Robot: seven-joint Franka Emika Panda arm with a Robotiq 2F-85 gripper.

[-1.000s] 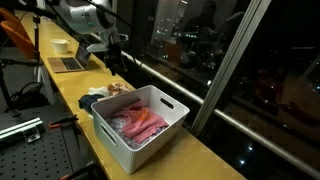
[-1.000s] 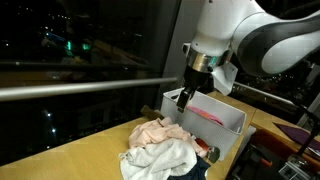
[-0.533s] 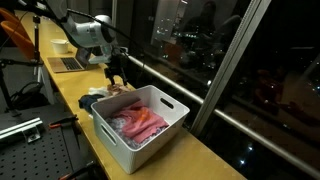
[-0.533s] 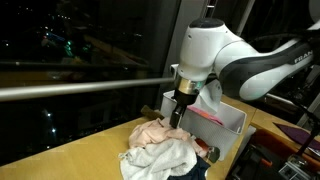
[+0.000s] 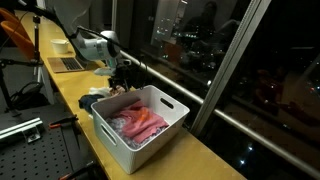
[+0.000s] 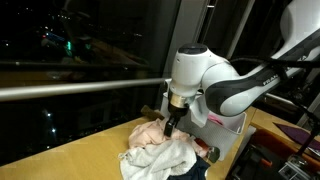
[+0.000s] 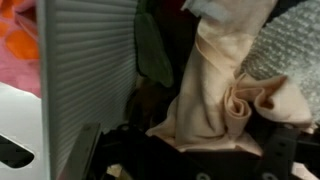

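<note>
Peach cloth (image 7: 215,90) fills the middle of my wrist view, bunched into a soft fold that runs from the top of the frame down toward the bottom edge. My tool (image 6: 172,128) points down at a tilt onto it. Its two dark fingers (image 7: 88,150) show at the lower left and lower right of the wrist view, standing wide apart with the fold between them, so I judge it spread and gripping nothing. That tilted pose seems meant to let the fingers straddle a raised ridge of fabric instead of pressing flat into it.

The peach cloth lies on top of a loose heap on the wooden worktop (image 6: 70,150), touching a white towel (image 6: 160,158) at lower centre in an exterior view. The heap sits just beside the end wall of the white bin (image 5: 150,142), whose ribbed side (image 7: 85,70) rises at the left of the wrist view. Pink clothes (image 5: 140,122) lie inside the bin, apart from the heap. A grey knit piece (image 7: 290,50) shows at upper right.

I can read no brand, label or writing anywhere except "FRANKA" on my arm.
</note>
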